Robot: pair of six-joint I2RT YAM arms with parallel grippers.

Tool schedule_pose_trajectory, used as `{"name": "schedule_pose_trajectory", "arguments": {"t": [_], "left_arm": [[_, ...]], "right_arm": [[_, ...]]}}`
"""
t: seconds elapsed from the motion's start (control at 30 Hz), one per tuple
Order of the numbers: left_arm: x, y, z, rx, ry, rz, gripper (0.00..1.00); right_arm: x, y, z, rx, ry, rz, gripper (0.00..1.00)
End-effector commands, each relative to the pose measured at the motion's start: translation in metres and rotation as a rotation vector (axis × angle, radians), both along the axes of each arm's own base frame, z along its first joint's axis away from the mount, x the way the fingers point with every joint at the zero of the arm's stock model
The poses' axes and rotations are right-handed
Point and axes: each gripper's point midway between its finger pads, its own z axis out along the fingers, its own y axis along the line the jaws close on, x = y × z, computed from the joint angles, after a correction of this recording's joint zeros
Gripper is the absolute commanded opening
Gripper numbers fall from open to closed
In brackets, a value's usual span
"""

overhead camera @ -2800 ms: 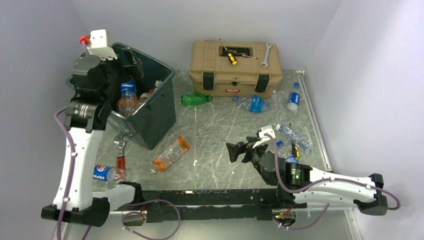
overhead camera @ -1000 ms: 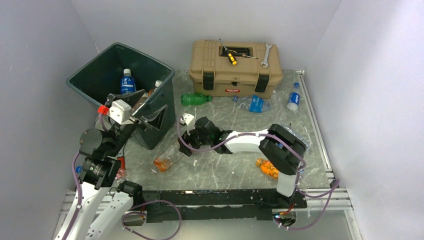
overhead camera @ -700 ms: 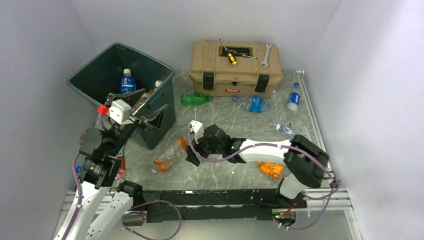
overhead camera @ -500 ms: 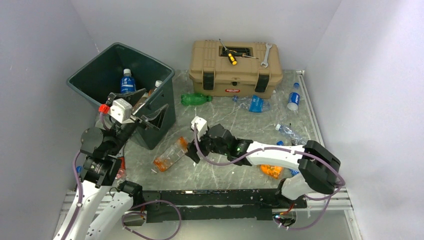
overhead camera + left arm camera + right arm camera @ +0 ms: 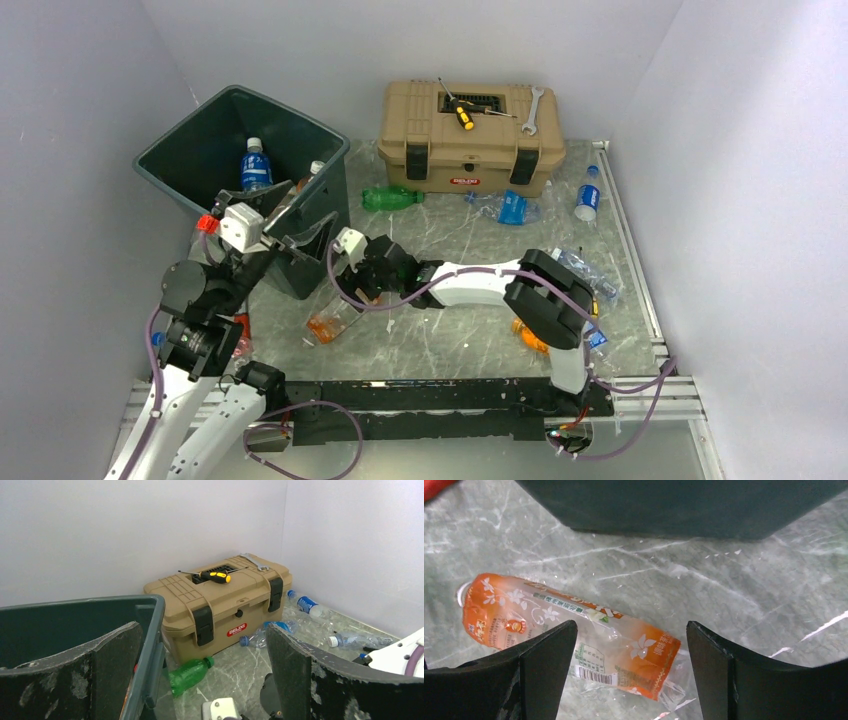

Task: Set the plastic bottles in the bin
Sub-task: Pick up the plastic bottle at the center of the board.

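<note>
**Right claw swung over the orange bottle, close by the bin**

Since half a second ago, the right arm has been folded back from the desk's 3 o'clock edge and its claw carried toward 10 o'clock; the left arm has hardly been shifted.

Top view: the right claw point(image 5: 352, 283) is seen reaching low toward 9 o'clock, just beside the near wall of the bin point(image 5: 312, 240). The orange bottle point(image 5: 335, 318) lies on the desk point(image 5: 440, 340) at its 7 o'clock. The left claw point(image 5: 298, 238) is held raised at the bin's near corner.

Left wrist view: the left claw point(image 5: 200, 635) is spread wide and empty. It is pointed past the bin's rim point(image 5: 152, 630) toward the toolbox point(image 5: 225, 605) at 12 o'clock.

Right wrist view: the right claw point(image 5: 630, 627) is opened wide, with nothing gripped. The orange bottle point(image 5: 549, 615) is laid slantwise from 10 to 4 o'clock, partly covered by the left-hand finger, and the bin wall point(image 5: 674, 505) stands at 12 o'clock.

Three faults may be expected. The crushed bottle could be pinched lengthwise and squirted out. A finger could be set down on it instead of beside it. The bin wall, or the waiting left claw, could be struck on the lift.
</note>
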Motion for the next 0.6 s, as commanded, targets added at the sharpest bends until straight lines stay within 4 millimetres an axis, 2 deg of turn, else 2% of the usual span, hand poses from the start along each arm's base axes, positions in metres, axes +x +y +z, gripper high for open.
{"name": "schedule_pose_trajectory", "arguments": {"t": [0.0, 0.17, 0.37, 0.47, 0.57], "left_arm": [[-0.003, 0.003, 0.01, -0.018, -0.036, 0.012, 1.0], [-0.006, 0.002, 0.013, -0.029, -0.039, -0.001, 0.99], [-0.008, 0.0, 0.015, -0.032, -0.039, -0.014, 0.99], [-0.007, 0.0, 0.014, -0.032, -0.037, -0.015, 0.99], [-0.006, -0.001, 0.013, -0.032, -0.03, -0.02, 0.99]], "right_arm": [[-0.005, 0.011, 0.005, -0.004, 0.0, 0.08, 0.84], [-0.036, -0.009, -0.002, -0.009, 0.072, 0.109, 0.83], [-0.072, -0.043, -0.018, -0.083, 0.1, 0.11, 0.84], [-0.079, -0.054, -0.012, -0.088, 0.088, 0.089, 0.87], [-0.079, -0.059, 0.007, -0.058, 0.046, 0.065, 0.91]]}}
